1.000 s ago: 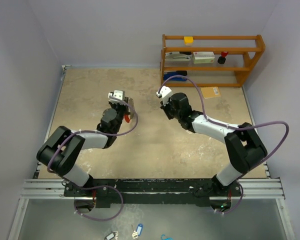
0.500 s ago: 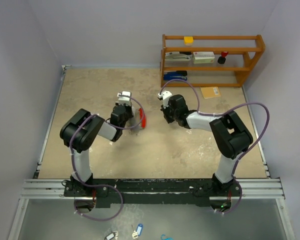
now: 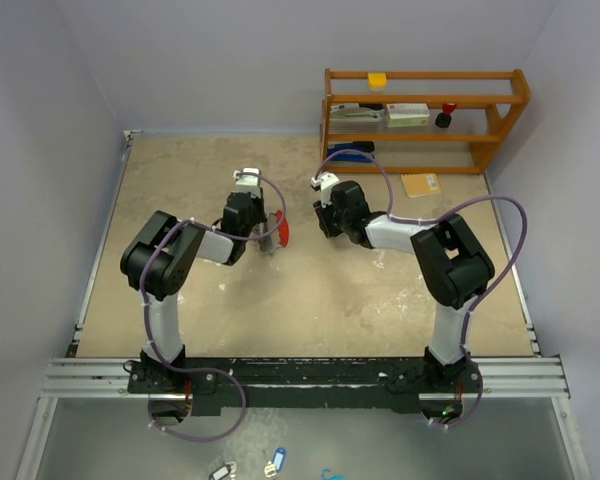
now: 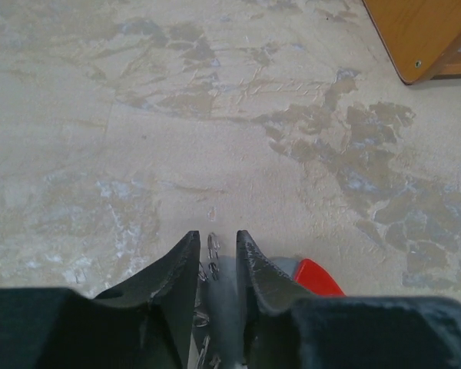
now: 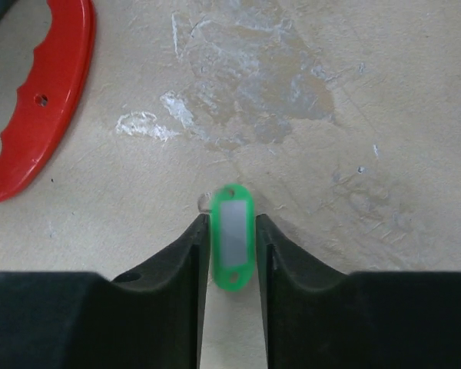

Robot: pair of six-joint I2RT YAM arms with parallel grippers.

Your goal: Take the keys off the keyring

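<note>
The keys (image 5: 232, 242) are sitting between the near-closed fingers of the right gripper (image 5: 231, 221). The grey side of the keyring (image 4: 316, 275) is lying between those of the left gripper (image 4: 217, 237). Whether either is clamping cannot be told.

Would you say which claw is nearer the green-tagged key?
Right. The green-tagged key sits between the fingers of the right claw; the left claw is apart, by the red keyring.

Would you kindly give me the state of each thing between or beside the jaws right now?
Green key tag: separate from the keyring, between the right jaws, blurred; grip unclear.
Red keyring: beside the left jaws, its grey side between them.
Left jaws: narrowly parted around the grey side; grip unclear.
Right jaws: close on either side of the tag.
</note>
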